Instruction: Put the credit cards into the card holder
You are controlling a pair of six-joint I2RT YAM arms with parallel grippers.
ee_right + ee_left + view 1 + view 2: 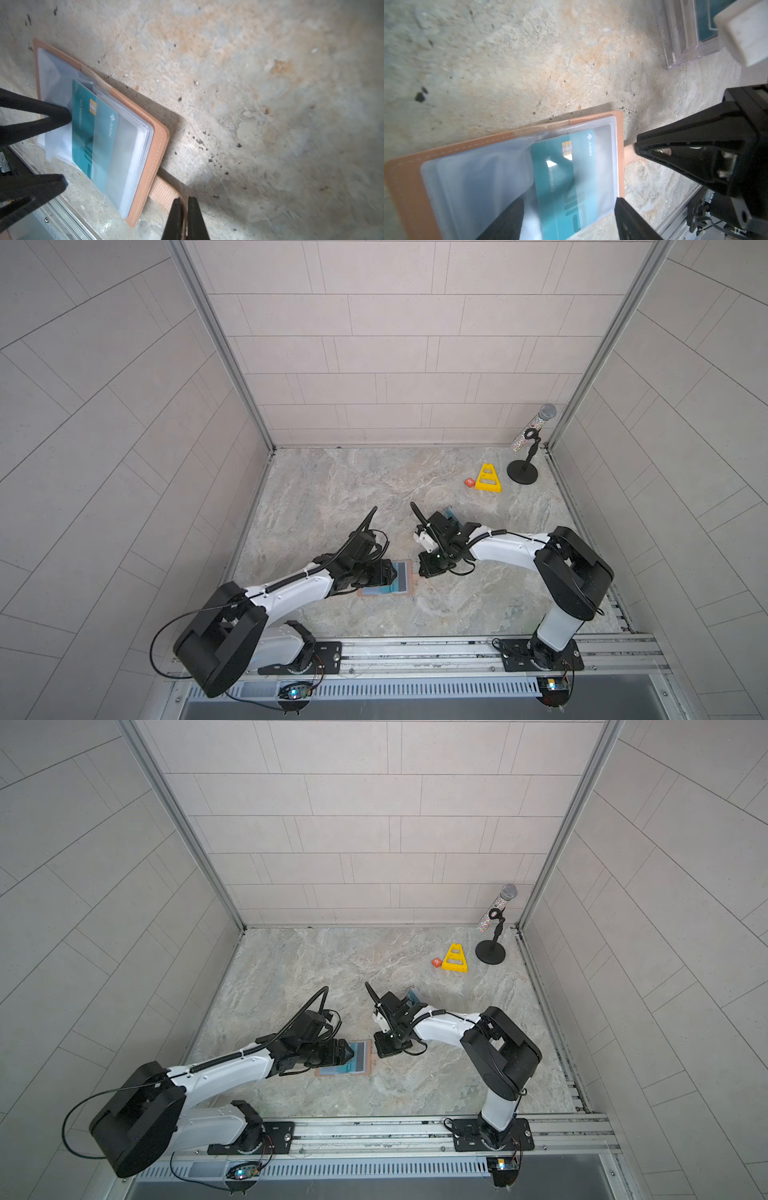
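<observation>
The tan-pink card holder (406,577) (365,1057) (446,149) (158,149) lies open on the marble table between the two arms. A teal credit card (566,176) (91,128) with "VIP" lettering sits partway in a clear sleeve, its end sticking out. My left gripper (388,572) (349,1052) (568,204) (62,149) is open and straddles that card; one fingertip (62,116) rests by the card's edge. My right gripper (422,572) (378,1052) (638,145) (184,200) is shut on the holder's snap tab (630,153) (164,191).
A clear acrylic card stand (451,514) (413,994) (683,37) with another teal card (708,20) stands behind my right wrist. At the back right are a yellow triangular piece (488,479), a small orange block (469,483) and a microphone on a stand (525,460).
</observation>
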